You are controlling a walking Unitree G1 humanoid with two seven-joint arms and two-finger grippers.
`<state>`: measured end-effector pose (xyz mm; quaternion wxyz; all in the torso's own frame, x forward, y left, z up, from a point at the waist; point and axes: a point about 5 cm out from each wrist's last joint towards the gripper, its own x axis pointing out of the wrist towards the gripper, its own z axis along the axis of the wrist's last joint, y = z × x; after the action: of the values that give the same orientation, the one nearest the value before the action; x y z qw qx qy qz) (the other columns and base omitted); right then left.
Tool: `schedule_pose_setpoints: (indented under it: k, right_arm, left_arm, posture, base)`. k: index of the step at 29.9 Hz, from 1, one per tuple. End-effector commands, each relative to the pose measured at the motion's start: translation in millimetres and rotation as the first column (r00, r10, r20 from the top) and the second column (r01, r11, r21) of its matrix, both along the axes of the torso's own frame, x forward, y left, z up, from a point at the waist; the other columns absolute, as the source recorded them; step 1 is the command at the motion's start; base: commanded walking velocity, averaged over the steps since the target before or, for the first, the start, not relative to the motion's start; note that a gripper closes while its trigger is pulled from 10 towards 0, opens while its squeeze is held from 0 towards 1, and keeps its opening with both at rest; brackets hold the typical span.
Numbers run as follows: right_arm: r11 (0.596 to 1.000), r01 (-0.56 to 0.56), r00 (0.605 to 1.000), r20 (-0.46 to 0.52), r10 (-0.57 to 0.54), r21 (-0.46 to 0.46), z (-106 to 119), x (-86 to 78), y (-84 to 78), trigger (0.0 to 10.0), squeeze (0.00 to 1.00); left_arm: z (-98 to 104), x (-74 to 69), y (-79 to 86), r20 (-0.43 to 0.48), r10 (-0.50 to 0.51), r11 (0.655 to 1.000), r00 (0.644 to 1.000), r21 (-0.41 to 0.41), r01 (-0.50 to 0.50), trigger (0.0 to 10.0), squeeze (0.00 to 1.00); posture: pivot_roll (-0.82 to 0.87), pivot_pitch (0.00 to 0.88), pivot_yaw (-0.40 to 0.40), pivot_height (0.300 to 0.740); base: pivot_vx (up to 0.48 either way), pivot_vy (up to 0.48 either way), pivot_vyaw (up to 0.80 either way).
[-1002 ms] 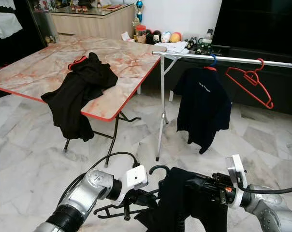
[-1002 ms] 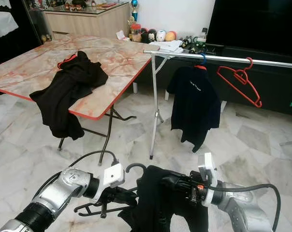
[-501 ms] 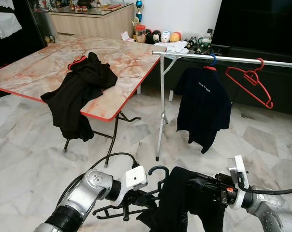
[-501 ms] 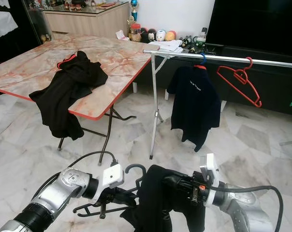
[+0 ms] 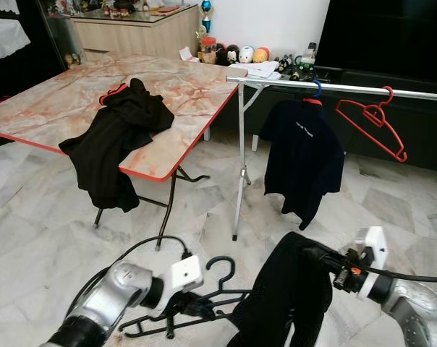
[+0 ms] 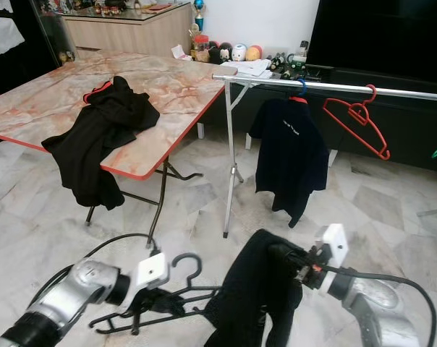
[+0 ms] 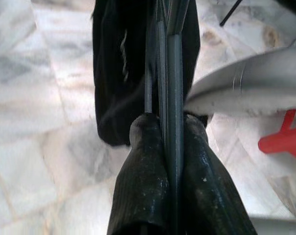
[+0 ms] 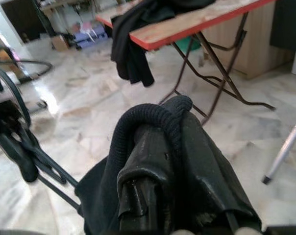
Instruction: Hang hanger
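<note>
The two arms sit further apart than a second ago. The left gripper [image 5: 176,309] has dropped lower and drawn to the robot's left, its fingers [image 7: 148,171] pinched tight on the thin bars of the black hanger [image 5: 204,300], as the left wrist view shows. The hanger's hook [image 5: 220,266] stands up just beside the white wrist block, and its far end runs into the black garment [image 5: 287,296].

The right gripper [image 6: 294,264] has swung out to the robot's right, so the garment now stretches between the arms instead of bunching up between them. In the right wrist view its fingers [image 8: 153,161] are closed with the garment's ribbed edge draped over them.

The rest of the room looks the same as before. A dark shirt [image 5: 304,159] hangs on the silver rail [image 5: 349,87] next to an empty red hanger [image 5: 374,123]. Another black garment [image 5: 113,141] lies on the marble-patterned table [image 5: 59,101], spilling over its red edge towards the marble floor [image 5: 30,224].
</note>
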<state>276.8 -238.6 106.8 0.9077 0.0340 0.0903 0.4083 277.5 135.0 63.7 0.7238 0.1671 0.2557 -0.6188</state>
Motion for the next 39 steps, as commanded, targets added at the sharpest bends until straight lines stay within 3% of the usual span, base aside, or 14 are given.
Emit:
schedule_pose_setpoints:
  k: [1,11,19,21,22,24,25,26,29,30,31,32,33,39]
  right_arm:
    - [0.999,0.024,1.0,0.016,-0.023,-0.031,1,-2.9,-7.4,0.0,0.0]
    - [0.941,0.141,0.986,-0.041,-0.161,-0.307,-31,-18.6,-41.4,0.0,0.0]
    - [0.917,0.347,0.937,0.02,-0.35,-0.2,-32,-11.6,-43.2,0.0,0.0]
    - [0.892,0.429,0.903,0.035,-0.429,-0.141,-31,-8.0,-43.5,0.0,0.0]
    - [0.851,0.52,0.854,0.027,-0.52,-0.076,-31,-5.4,-44.4,0.0,0.0]
    - [0.807,0.589,0.808,0.008,-0.589,-0.042,-34,-4.6,-45.9,0.0,0.0]
    - [0.705,0.709,0.705,-0.028,-0.708,0.02,-38,-5.4,-46.9,0.0,0.0]
    - [0.631,0.775,0.631,-0.047,-0.774,0.02,-42,-7.5,-48.0,0.0,0.0]
    - [0.517,0.856,0.516,-0.05,-0.855,-0.002,-48,-13.6,-47.0,0.0,0.0]
    - [0.395,0.918,0.393,-0.071,-0.917,-0.02,-54,-19.5,-47.4,0.1,0.0]
    - [0.346,0.938,0.344,-0.08,-0.936,-0.023,-56,-22.5,-46.1,3.2,0.0]
    - [0.32,0.947,0.317,-0.085,-0.944,-0.025,-57,-24.3,-44.8,3.2,0.0]
    - [0.304,0.953,0.302,-0.081,-0.95,-0.013,-57,-25.7,-39.0,10.0,0.0]
    - [0.304,0.952,0.305,-0.046,-0.951,0.017,-51,-20.0,-12.9,10.0,0.0]
  left_arm:
    - [4,-1.5,4.8,0.016,-0.023,1.0,1.0,0.011,0.023,0.0,0.0]
    - [-6,-9.7,42.7,-0.007,0.042,0.991,0.999,0.126,-0.04,0.0,0.0]
    - [-25,-1.0,67.9,0.13,0.311,0.923,0.942,0.195,-0.332,0.0,0.0]
    - [-35,-1.1,72.4,0.172,0.38,0.883,0.909,0.223,-0.412,1.3,0.0]
    - [-45,-2.6,75.2,0.198,0.466,0.833,0.862,0.23,-0.503,10.0,0.0]
    - [-51,-3.2,77.5,0.22,0.542,0.782,0.811,0.221,-0.583,10.0,0.0]
    - [-63,-7.9,83.3,0.234,0.684,0.661,0.691,0.202,-0.723,10.0,0.0]
    - [-71,-13.8,87.1,0.226,0.749,0.591,0.623,0.197,-0.782,10.0,0.0]
    - [-86,-28.2,94.7,0.223,0.818,0.49,0.53,0.214,-0.845,10.0,0.0]
    - [-97,-42.1,101.3,0.222,0.862,0.408,0.456,0.231,-0.883,10.0,0.0]
    - [-104,-50.5,105.7,0.219,0.89,0.347,0.4,0.245,-0.905,10.0,0.0]
    - [-108,-55.9,108.5,0.216,0.906,0.307,0.364,0.256,-0.917,10.0,0.0]
    - [-115,-66.8,113.5,0.22,0.926,0.241,0.307,0.282,-0.929,10.0,0.0]
    - [-139,-110.2,118.0,0.211,0.959,0.097,0.192,0.392,-0.915,10.0,0.0]
  posture:
    - [-0.06,0.006,0.056,0.74]
    - [-0.07,0.0,0.062,0.74]
    - [-0.06,0.0,0.064,0.74]
    - [-0.06,0.0,0.058,0.74]
    - [-0.05,0.0,0.052,0.74]
    - [-0.04,0.0,0.051,0.74]
    - [-0.05,0.0,0.052,0.74]
    - [-0.05,0.0,0.061,0.74]
    - [-0.06,0.0,0.073,0.74]
    - [-0.08,0.0,0.081,0.74]
    - [-0.08,0.0,0.086,0.74]
    - [-0.08,0.0,0.088,0.74]
    - [-0.08,0.0,0.092,0.74]
    - [-0.1,0.0,0.094,0.74]
  base:
    - [0.0,0.0,0.0]
    - [0.0,0.0,0.0]
    - [0.0,0.0,0.0]
    - [0.0,0.0,0.0]
    - [0.0,0.0,0.0]
    - [0.0,0.0,0.0]
    - [0.0,0.0,0.0]
    - [0.0,0.0,0.0]
    - [0.0,0.0,0.0]
    - [0.0,0.0,0.0]
    - [0.0,0.0,0.0]
    - [0.0,0.0,0.0]
    - [0.0,0.0,0.0]
    - [0.0,0.0,0.0]
